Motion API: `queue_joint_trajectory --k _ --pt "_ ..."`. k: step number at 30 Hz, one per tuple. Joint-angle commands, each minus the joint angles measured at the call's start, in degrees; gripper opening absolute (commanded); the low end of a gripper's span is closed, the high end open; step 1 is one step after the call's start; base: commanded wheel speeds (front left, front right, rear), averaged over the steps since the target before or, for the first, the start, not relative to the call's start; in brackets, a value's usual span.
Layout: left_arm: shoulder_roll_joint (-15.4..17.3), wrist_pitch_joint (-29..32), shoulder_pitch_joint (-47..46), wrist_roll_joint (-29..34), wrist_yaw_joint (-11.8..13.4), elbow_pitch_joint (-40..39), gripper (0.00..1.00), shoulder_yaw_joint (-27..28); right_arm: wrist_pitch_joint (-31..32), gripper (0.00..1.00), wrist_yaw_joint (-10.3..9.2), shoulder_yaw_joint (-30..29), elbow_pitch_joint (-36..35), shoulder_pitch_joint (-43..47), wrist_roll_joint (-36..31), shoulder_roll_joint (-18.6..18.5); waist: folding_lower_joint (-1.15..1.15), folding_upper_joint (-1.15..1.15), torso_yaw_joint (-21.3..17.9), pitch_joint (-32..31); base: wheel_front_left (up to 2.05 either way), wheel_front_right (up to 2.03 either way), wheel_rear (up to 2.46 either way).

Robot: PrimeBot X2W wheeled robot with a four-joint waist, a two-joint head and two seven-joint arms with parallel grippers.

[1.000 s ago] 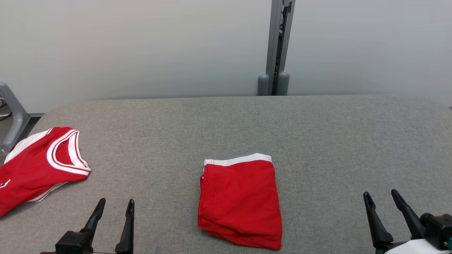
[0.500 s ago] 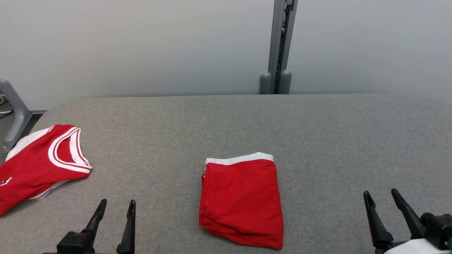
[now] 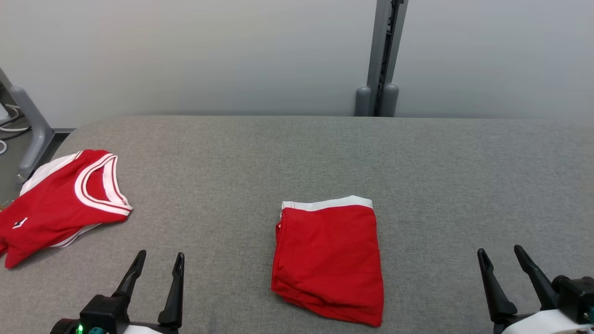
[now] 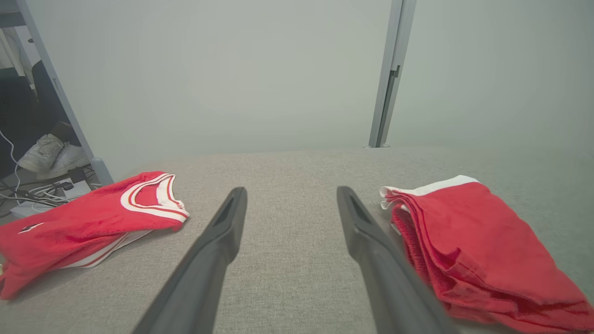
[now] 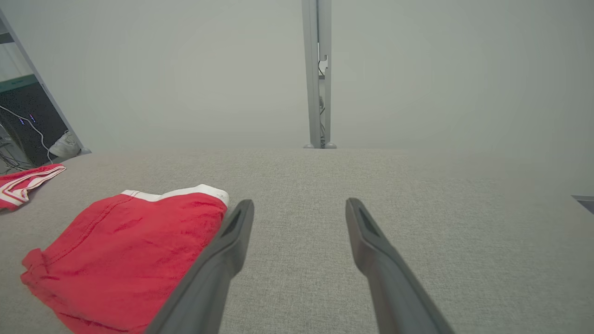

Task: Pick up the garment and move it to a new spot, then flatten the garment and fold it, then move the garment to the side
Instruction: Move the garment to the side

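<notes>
**A:** Where's the folded garment (image 3: 328,260)?

**B:** Flat on the grey surface (image 3: 297,153), near its front edge, approx mid-width. It's red w/ a white band along the far side. The far and right edges are straight. The left edge shows stacked layers. The near edge runs askew, lowest at its right corner.

**A:** Grippers?

**B:** The left gripper (image 3: 160,254) is near-left of the garment. The right gripper (image 3: 500,250) is near-right and further off than the left one. On both, the fingers (image 4: 222,236) are spread wide w/ nothing between them. Neither gripper touches the garment.

**A:** Room to the right of it?

**B:** Plenty. A wide stretch of plain grey cloth runs from the garment's right edge past the right gripper, out to the side of the head view.

**A:** Beyond it?

**B:** Also open, up to the surface's far edge, which meets a pale wall (image 3: 185,55). A grey post (image 3: 383,55) stands there, beyond the garment and a bit to its right.

**A:** And left?

**B:** An open strip comes first, then a red jersey (image 3: 65,204) w/ a white-trimmed neck. It's well apart from the garment and lies by the surface's rounded far-left corner. A grey frame leg (image 3: 32,130) stands past that corner, off the surface.
</notes>
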Motion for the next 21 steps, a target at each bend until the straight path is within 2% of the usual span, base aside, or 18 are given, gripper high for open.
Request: queue_joint_trajectory --k 1,6,13,21 --pt "0.1 -0.4 -1.3 0.5 -0.3 -0.2 1.00 0.0 0.5 1.00 -0.01 0.2 -0.1 -0.8 -0.2 -0.4 0.00 0.00 1.1 1.1 0.00 0.00 0.00" --pt "-0.4 -1.2 -3.9 0.5 -0.5 0.0 1.00 -0.4 1.3 1.00 -0.01 3.7 1.6 -3.1 0.0 -1.2 0.00 0.00 4.1 4.5 0.00 0.00 0.00" --pt "-2.2 -3.1 -7.9 -0.1 -1.7 2.1 1.00 -1.6 2.2 1.00 -0.01 10.4 8.0 -7.3 1.1 -1.3 0.00 0.00 7.7 8.3 0.00 0.00 0.00" --pt "-3.3 -4.7 -10.5 -0.4 -2.7 4.7 1.00 -2.4 4.7 1.00 -0.01 13.7 14.5 -9.8 2.6 -1.5 0.00 0.00 9.3 10.9 0.00 0.00 0.00"
